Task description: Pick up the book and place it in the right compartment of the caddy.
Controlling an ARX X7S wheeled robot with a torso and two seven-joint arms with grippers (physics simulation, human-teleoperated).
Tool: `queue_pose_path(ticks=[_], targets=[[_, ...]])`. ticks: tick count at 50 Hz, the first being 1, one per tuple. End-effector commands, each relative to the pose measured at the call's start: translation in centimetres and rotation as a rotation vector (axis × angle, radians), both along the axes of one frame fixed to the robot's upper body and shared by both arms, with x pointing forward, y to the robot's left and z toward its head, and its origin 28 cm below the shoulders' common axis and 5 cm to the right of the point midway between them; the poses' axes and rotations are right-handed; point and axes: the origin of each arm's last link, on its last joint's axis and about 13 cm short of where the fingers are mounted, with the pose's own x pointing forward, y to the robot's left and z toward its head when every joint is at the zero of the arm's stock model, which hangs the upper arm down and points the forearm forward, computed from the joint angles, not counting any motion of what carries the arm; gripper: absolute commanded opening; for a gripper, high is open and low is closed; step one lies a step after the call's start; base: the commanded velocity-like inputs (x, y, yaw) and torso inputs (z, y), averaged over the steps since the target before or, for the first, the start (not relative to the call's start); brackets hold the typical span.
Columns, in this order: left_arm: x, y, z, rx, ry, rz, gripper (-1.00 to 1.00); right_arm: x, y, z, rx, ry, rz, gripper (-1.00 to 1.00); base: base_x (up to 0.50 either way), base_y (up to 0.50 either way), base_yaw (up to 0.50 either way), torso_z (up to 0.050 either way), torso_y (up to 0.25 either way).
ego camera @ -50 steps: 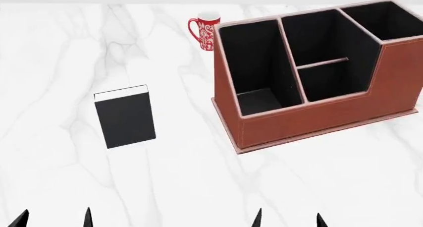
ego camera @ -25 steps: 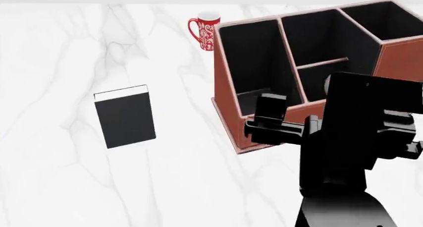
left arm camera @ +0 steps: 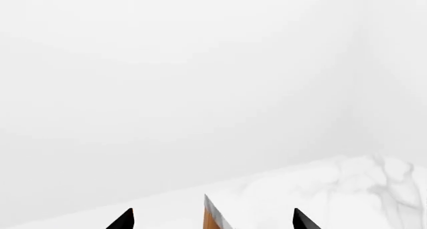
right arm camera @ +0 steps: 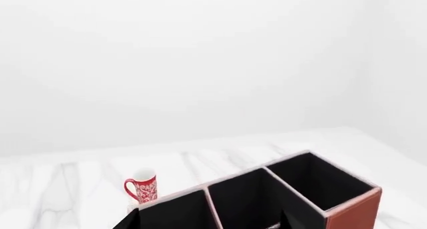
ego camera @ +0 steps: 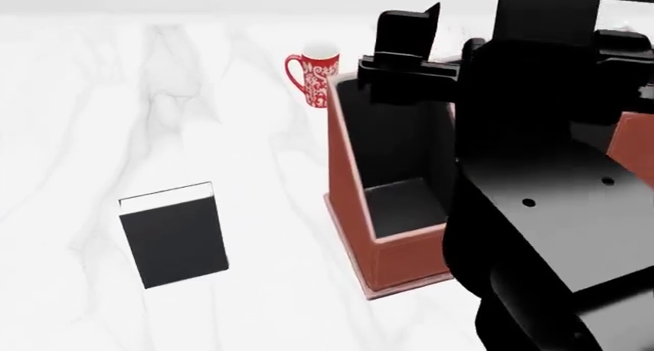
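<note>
The black book [ego camera: 171, 236] stands upright on the white marble table [ego camera: 122, 98], left of the caddy. The reddish-brown caddy [ego camera: 353, 190] has its left compartment in sight; its other compartments are hidden behind my right arm [ego camera: 552, 175]. The right wrist view shows the caddy [right arm camera: 347, 209] from above, with its black compartments open. My right gripper [right arm camera: 210, 223] is open and empty, raised above the caddy; one of its fingers [ego camera: 407, 31] shows in the head view. My left gripper [left arm camera: 213, 223] is open and empty, facing a white wall, and is out of the head view.
A red patterned mug [ego camera: 315, 77] stands behind the caddy's left corner, also in the right wrist view [right arm camera: 141, 188]. A thin grey and orange edge [left arm camera: 212, 216] shows between the left fingers. The marble table [left arm camera: 347, 189] runs to the wall.
My right arm has risen from low in front of the caddy to above it and now covers most of it. The head view has shifted, so book and caddy sit lower in it.
</note>
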Motion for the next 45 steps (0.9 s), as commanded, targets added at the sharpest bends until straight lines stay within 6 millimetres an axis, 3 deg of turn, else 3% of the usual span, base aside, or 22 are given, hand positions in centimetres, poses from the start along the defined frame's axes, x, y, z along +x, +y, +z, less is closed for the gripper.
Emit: queue_pose_path(ticks=[1, 17, 45], targets=[[-0.6, 0.2, 0.2, 0.011, -0.002, 0.016, 1.00, 0.2, 0.2, 1.9, -0.001, 0.012, 0.019, 1.00, 0.50, 0.00, 0.00, 0.000, 0.000], [-0.9, 0.3, 0.2, 0.020, 0.006, 0.027, 1.00, 0.2, 0.5, 3.3, 0.001, 0.006, 0.021, 1.00, 0.50, 0.00, 0.00, 0.000, 0.001], [-0.8, 0.3, 0.1, 0.020, 0.007, 0.027, 1.00, 0.2, 0.7, 3.3, 0.012, 0.022, 0.056, 1.00, 0.50, 0.00, 0.00, 0.000, 0.001]])
